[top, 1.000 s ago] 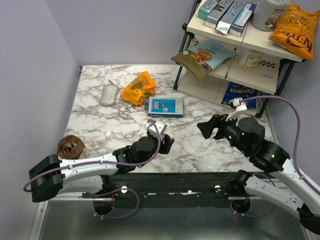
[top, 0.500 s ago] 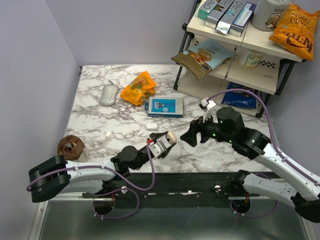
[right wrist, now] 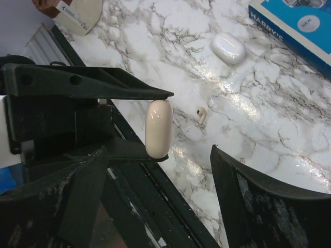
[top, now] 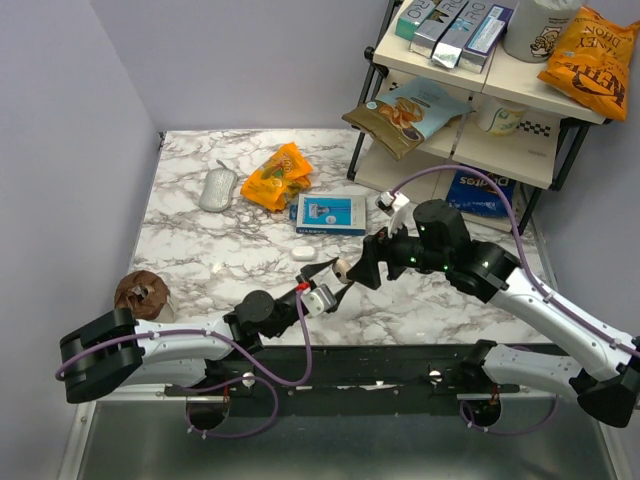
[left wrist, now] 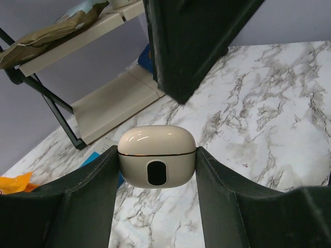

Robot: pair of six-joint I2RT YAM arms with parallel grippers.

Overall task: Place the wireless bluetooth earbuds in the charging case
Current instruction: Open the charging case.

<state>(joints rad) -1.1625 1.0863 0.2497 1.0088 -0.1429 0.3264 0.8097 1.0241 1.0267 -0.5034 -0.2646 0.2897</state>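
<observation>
1. Held tight between the two fingers of the left gripper (left wrist: 156,173): a cream pod (left wrist: 156,152), up in the air above the table (left wrist: 289,103).
2. On the pod, a thin line all the way round and one dark oval spot. Maybe a small shut box, not a bare bud; hard to tell.
3. Right next to the pod, the right gripper (right wrist: 159,150), fingers wide apart, one on each side of the pod. Not touching it. Nothing held.
4. Down on the marble top, two tiny earbuds (right wrist: 200,114), lying loose near each other.
5. A bit past the buds, near the blue box (right wrist: 295,20), the white charging case (right wrist: 228,47). Flat on the table, away from both grippers, and looking shut.
6. Second bud only partly to be seen, just beside the pod in one view.
7. Done so far, at a guess: very little. No bud in the case. Only the pod picked up.
8. Left to do, at a guess: open the lid, pick up one loose bud, set it in its hole, pick up the other bud, put that in too, then shut the lid.
</observation>
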